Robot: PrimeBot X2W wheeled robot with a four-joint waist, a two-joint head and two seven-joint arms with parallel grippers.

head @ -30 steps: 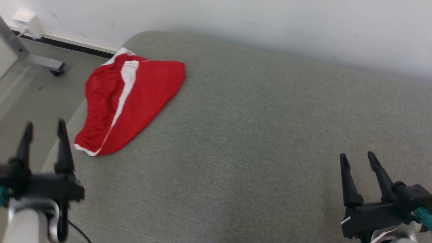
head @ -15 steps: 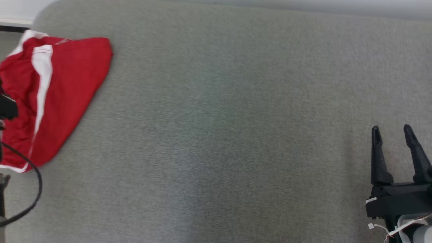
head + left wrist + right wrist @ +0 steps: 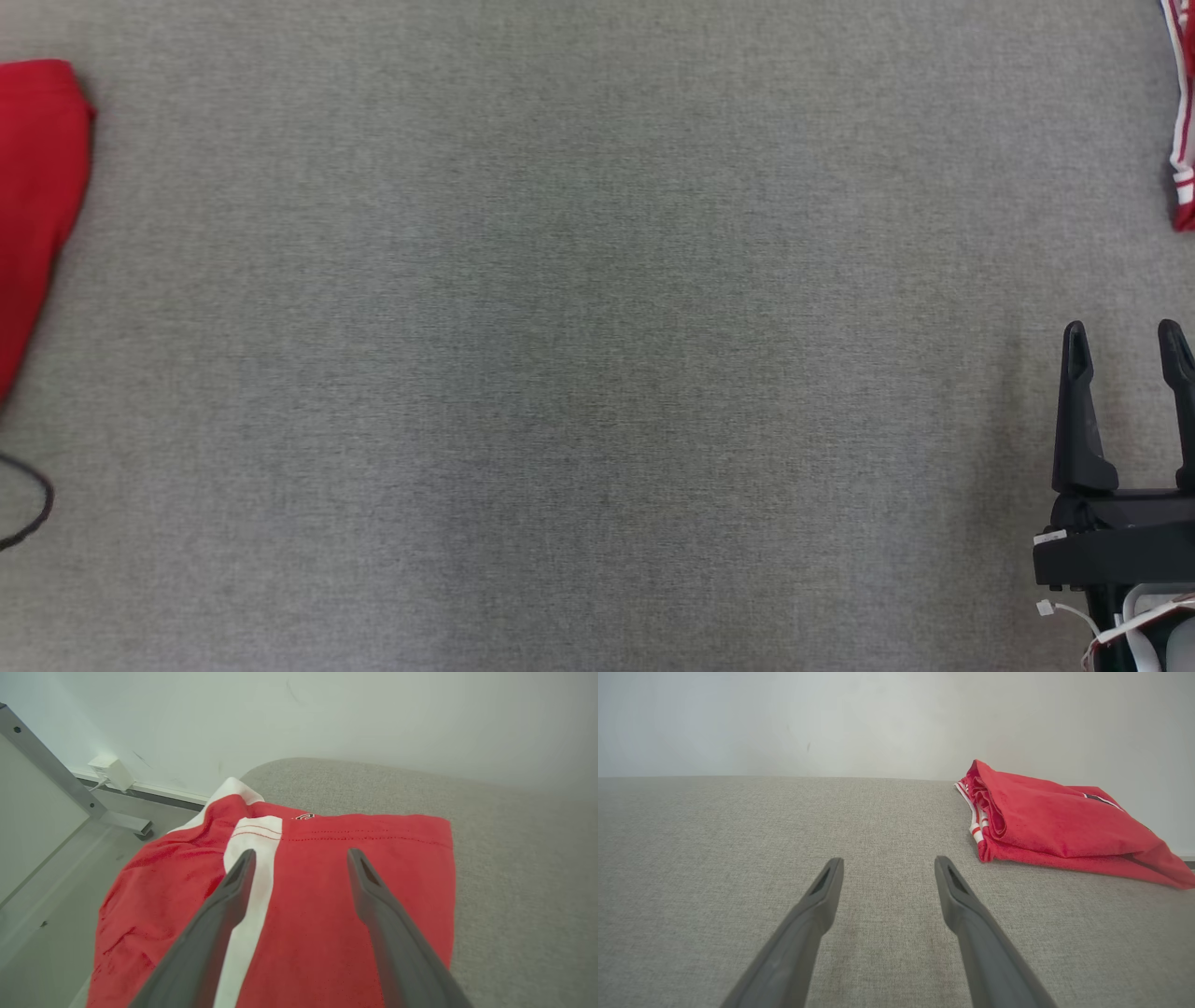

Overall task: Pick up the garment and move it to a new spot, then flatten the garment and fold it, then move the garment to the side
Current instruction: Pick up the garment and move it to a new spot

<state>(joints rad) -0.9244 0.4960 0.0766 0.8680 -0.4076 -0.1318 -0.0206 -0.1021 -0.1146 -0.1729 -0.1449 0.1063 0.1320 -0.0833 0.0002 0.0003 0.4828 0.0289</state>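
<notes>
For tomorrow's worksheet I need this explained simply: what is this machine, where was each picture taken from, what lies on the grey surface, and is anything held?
It is a wheeled robot with two arms, each ending in a two-fingered pincer. One camera looks down from its head; one sits on each wrist. On the grey surface lie a red garment with a white stripe, below the open left pincer, and a second red garment, folded, beyond the open right pincer. Nothing is held.

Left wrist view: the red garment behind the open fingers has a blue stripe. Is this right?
No, the stripe on the red garment is white, not blue, as the left wrist view shows. The left gripper is open, as you say.
</notes>
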